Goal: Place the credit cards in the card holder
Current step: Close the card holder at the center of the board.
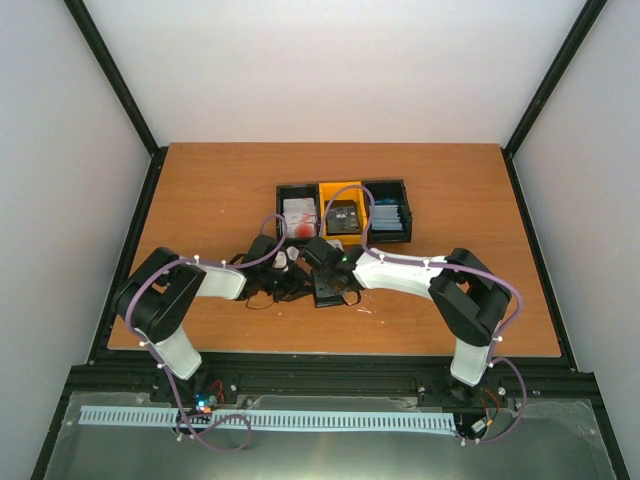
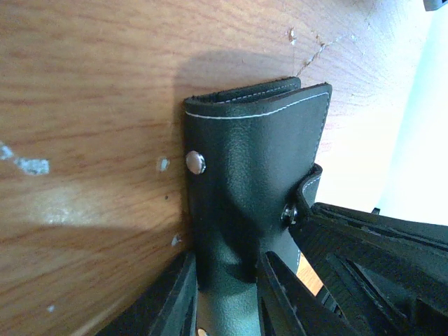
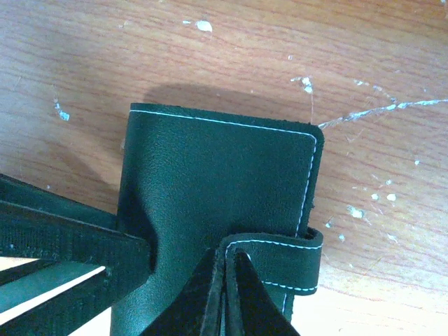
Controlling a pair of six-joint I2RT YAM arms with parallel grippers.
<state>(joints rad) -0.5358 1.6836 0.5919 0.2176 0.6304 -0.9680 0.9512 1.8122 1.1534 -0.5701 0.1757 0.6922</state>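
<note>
The yellow bin [image 1: 325,200] holds dark grey cards [image 1: 343,218]. The left black bin [image 1: 282,205] beside it has white, red-blotched cards [image 1: 299,218], the right black bin [image 1: 405,212] blue cards [image 1: 388,218]. Just in front of it (a crowded spot) the left gripper [image 1: 290,287] and right gripper [image 1: 325,275] meet at the black card holder [image 1: 330,293].

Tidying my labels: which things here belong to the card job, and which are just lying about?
Job: holder; white cards; grey cards; blue cards.
Lying about: black bins; yellow bin; they merely hold the cards.
</note>
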